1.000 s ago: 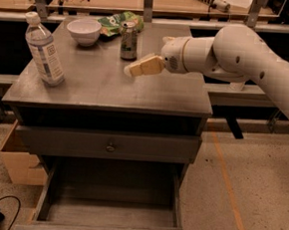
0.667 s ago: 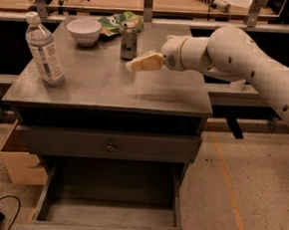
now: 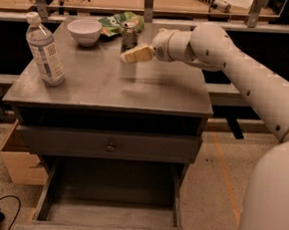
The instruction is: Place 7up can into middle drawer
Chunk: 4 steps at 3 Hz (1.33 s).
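The 7up can [image 3: 129, 35] stands upright near the back middle of the grey cabinet top [image 3: 151, 87], its silvery top showing. My gripper [image 3: 133, 54] hangs low over the cabinet top, just in front of the can and slightly to its right, pointing left toward it. It holds nothing that I can see. The white arm reaches in from the right. Below the closed drawer front with a round knob [image 3: 111, 147], the middle drawer [image 3: 111, 215] is pulled out, with a bare grey floor.
A clear water bottle [image 3: 44, 49] with a white cap stands at the left of the cabinet top. A white bowl [image 3: 84, 31] and a green snack bag [image 3: 112, 22] lie at the back, left of the can. A cardboard box [image 3: 18, 167] sits on the floor to the left.
My gripper has moved left and toward the back of the cabinet top, closer to the can. The can, bottle, bowl and drawer have not moved.
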Tool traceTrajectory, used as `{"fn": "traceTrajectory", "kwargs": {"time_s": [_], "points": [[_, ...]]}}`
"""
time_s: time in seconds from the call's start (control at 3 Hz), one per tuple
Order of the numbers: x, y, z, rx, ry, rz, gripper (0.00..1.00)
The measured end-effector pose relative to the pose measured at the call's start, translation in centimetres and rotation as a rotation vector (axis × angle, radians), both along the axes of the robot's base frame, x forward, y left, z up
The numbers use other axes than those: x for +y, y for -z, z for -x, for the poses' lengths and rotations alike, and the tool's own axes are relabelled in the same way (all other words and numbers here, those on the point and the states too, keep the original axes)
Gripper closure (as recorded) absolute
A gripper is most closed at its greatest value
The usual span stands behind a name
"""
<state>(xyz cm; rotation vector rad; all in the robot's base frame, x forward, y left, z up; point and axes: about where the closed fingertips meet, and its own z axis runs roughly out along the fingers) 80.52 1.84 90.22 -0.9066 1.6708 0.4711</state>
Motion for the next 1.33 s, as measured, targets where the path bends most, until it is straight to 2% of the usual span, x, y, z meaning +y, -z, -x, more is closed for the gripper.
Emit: {"fn": "traceTrajectory", "kwargs": {"time_s": [0.33, 0.67, 1.0, 1.33], "points": [[1.4, -0.2, -3.3, -0.03, -0.002, -0.01, 0.0], [2.5, -0.3, -5.8, -0.052, 0.007, -0.035, 0.18], [3.6, -0.3, -7.0, -0.057, 0.003, -0.061, 0.42], [3.6, -0.4, -6.7, -0.061, 0.002, -0.065, 0.64]]}}
